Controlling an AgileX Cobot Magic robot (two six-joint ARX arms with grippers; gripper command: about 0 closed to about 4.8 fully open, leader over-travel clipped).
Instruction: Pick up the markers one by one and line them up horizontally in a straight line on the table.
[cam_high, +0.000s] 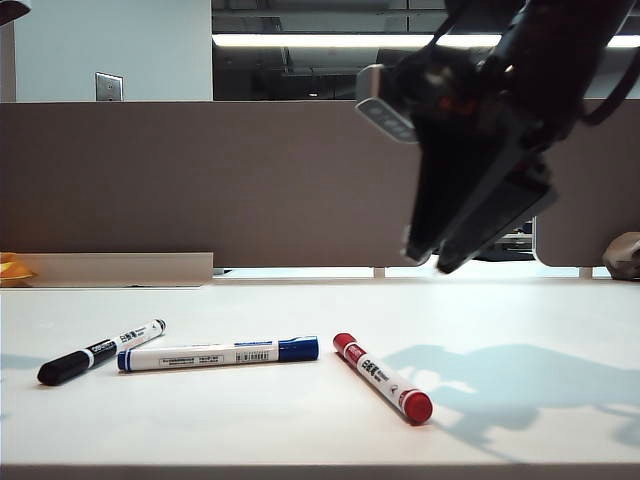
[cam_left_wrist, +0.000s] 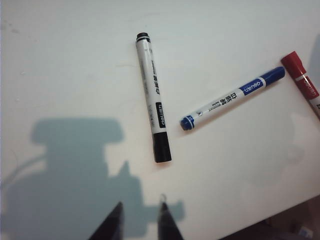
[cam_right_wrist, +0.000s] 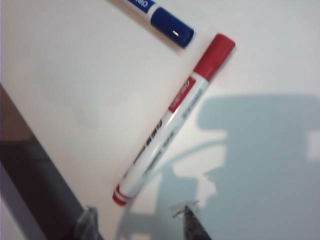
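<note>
Markers (cam_high: 219, 355) on table (cam_high: 320, 430), below both raised, empty end effectors

Three markers (cam_high: 218, 354) side by side on table (cam_high: 300, 430)

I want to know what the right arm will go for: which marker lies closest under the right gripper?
The red marker: it lies just ahead of the open right gripper, while the blue marker and black marker lie further left.
</note>
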